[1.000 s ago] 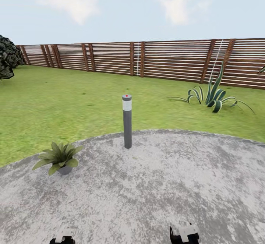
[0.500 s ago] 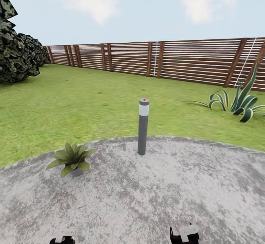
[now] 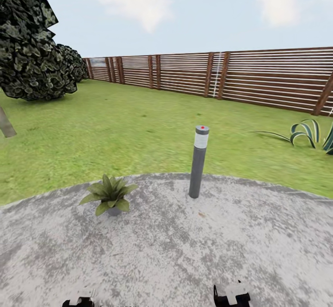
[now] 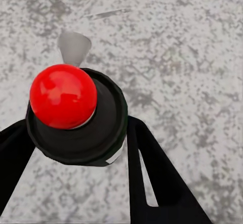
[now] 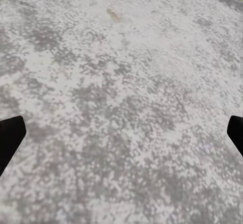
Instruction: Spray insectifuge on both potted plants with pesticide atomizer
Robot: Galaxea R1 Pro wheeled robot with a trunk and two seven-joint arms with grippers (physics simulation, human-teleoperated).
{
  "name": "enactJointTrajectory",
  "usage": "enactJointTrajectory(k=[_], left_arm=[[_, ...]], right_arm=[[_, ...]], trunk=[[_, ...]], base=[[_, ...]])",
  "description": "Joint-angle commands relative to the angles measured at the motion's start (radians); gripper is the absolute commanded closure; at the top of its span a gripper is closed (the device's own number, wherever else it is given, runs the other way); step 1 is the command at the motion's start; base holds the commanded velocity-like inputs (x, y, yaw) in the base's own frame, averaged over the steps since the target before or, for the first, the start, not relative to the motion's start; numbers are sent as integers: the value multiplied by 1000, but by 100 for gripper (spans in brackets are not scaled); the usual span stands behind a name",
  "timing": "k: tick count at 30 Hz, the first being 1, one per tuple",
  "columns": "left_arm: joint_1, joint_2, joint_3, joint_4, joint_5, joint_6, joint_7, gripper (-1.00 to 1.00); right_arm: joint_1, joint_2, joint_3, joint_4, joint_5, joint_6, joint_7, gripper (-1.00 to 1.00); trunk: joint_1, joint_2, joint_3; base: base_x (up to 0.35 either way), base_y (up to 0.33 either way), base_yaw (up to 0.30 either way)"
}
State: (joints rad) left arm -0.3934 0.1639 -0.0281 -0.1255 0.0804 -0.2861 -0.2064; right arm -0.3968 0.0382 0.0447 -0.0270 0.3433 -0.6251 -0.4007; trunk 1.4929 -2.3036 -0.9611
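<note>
- Left gripper (image 4: 76,148): two black fingers (image 4: 152,178) closed around a round black object, jaws set wide enough to take its body
- Held object (image 4: 76,115): black cylinder seen end-on, glossy red ball on its top, a pale nozzle-like cone beyond it; judged to be the pesticide atomizer, though no green tip can be made out from this angle
- Right gripper (image 5: 121,138): fingertips (image 5: 10,138) at the two sides of the right wrist view, jaws spread wide, nothing between them, bare stone below
- Patio (image 3: 185,260): round mottled grey stone; both arms low over its near part
- Potted plant (image 3: 109,192): one low green rosette standing on the patio ahead and to the left, near the lawn edge; second plant not located
- Bollard light (image 3: 198,161): grey post at the patio rim, right of the plant, apart from it
- Surroundings: lawn (image 3: 115,131), slatted fence (image 3: 231,75), dark bush (image 3: 32,52), spiky clump (image 3: 310,135)
- Step in hand: approach to the first plant, bottle already in hand
- Next move calls for: closing in, raising the left arm, aiming the nozzle at the leaves
</note>
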Motion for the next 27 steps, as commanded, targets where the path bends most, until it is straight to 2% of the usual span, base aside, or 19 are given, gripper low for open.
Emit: enactJointTrajectory(k=[1,27], left_arm=[[-1,0,-3,1,9,-2,-5,100],[-1,0,-3,0,9,-1,-5,100]], right_arm=[[-1,0,4,1,7,1,-10,-100],[-1,0,4,1,7,1,-10,-100]], trunk=[[0,0,-1],[0,0,-1]], base=[[0,0,272],[0,0,272]])
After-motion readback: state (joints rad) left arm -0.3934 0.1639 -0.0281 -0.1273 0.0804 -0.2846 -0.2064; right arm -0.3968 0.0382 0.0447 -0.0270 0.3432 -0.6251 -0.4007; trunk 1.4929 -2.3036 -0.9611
